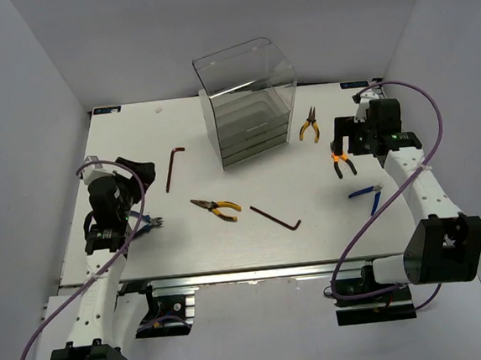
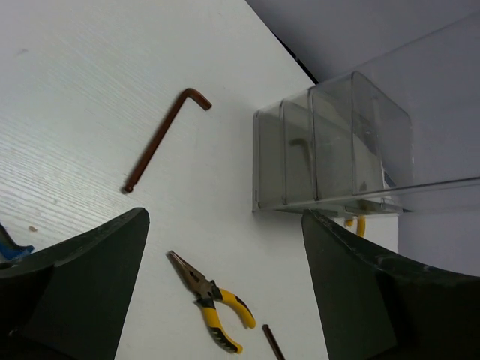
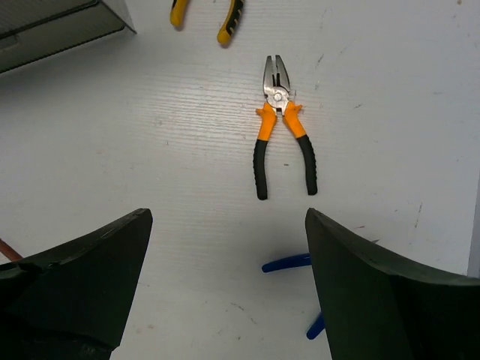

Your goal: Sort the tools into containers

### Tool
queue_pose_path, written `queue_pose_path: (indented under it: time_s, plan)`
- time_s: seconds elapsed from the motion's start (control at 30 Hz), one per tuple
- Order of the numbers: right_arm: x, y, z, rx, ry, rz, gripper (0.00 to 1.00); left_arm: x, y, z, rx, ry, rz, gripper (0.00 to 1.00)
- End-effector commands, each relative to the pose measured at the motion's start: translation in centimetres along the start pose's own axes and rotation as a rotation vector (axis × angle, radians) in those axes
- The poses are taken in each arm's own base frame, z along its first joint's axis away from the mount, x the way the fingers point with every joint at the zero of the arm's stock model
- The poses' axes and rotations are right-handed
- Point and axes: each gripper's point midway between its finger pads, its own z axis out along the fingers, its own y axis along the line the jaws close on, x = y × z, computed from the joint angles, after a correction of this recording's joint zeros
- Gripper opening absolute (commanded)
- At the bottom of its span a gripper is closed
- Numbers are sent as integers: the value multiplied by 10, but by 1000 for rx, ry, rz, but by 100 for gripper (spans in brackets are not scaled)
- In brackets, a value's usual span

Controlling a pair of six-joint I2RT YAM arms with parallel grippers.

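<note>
Top external view showed the smoky drawer cabinet [image 1: 246,104] standing at the far middle of the worktop [image 1: 136,138], with yellow-handled pliers [image 1: 308,128] just to its right. One dark hex key [image 1: 175,169] lay left of the cabinet and a second hex key [image 1: 276,217] lay nearer the arms. Needle-nose pliers [image 1: 216,209] with yellow handles lay between the two keys. Blue-handled cutters [image 1: 149,223] lay beside the left arm, and blue-handled pliers [image 1: 366,192] lay on the right side. The left tool [image 2: 225,221] hung above the worktop, its fingers spread and holding nothing. The right tool [image 3: 229,217] was likewise spread wide, with the orange-handled pliers [image 3: 283,127] lying flat ahead of it, untouched.
</note>
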Motion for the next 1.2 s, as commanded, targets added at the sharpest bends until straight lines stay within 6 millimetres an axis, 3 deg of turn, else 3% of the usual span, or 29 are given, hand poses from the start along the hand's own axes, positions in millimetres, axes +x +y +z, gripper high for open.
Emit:
queue_pose_path:
  time_s: [0.0, 0.1, 0.17, 0.23, 0.27, 0.37, 0.4, 0.53, 0.57, 0.6, 0.63, 0.67, 0.7, 0.77, 0.83, 0.9, 0.93, 1.0, 1.17]
  plan:
    - [-29, 16, -10, -86, -78, -43, 90, 6, -24, -5, 134, 24, -68, 94]
    - [-30, 49, -19, -296, -139, -188, 89, 8, -27, -7, 153, 32, -79, 90]
    - [-19, 76, -27, -470, -189, -370, 89, 5, -32, -9, 175, 27, -81, 84]
    - [-11, 89, -27, -535, -208, -479, 89, 7, -37, -10, 206, 38, -86, 70]
    - [-6, 102, -27, -556, -197, -512, 89, 7, -40, -10, 216, 39, -91, 45]
    - [3, 122, -15, -520, -156, -609, 90, 10, -47, -10, 248, 62, -112, 6]
    - [6, 127, -11, -510, -146, -640, 90, 10, -48, -10, 254, 66, -116, 1]
    - [21, 154, -3, -544, -124, -752, 90, 7, -57, -15, 298, 64, -128, 0]
    - [22, 158, -2, -552, -121, -777, 90, 8, -58, -16, 305, 70, -128, 0]
    - [19, 163, -3, -566, -123, -794, 89, 8, -59, -17, 310, 74, -132, 10]
    - [31, 170, 0, -614, -68, -792, 89, 8, -61, -19, 317, 74, -134, 18]
    - [22, 178, -5, -647, -76, -785, 89, 9, -61, -20, 319, 77, -141, 28]
    - [22, 183, -4, -672, -66, -755, 89, 9, -61, -21, 321, 79, -147, 45]
    - [18, 198, -9, -746, -87, -678, 87, 8, -62, -25, 329, 72, -162, 63]
    - [18, 220, -23, -900, -159, -624, 74, 7, -61, -28, 327, 61, -174, 94]
    - [17, 231, -34, -979, -221, -586, 73, 6, -60, -29, 324, 57, -186, 96]
    - [29, 239, -42, -1067, -211, -553, 73, 6, -60, -29, 323, 56, -189, 96]
    - [25, 249, -45, -1130, -215, -497, 76, 8, -59, -29, 321, 60, -200, 96]
    - [-15, 256, -27, -1121, -221, -299, 77, 10, -60, -30, 338, 60, -254, 94]
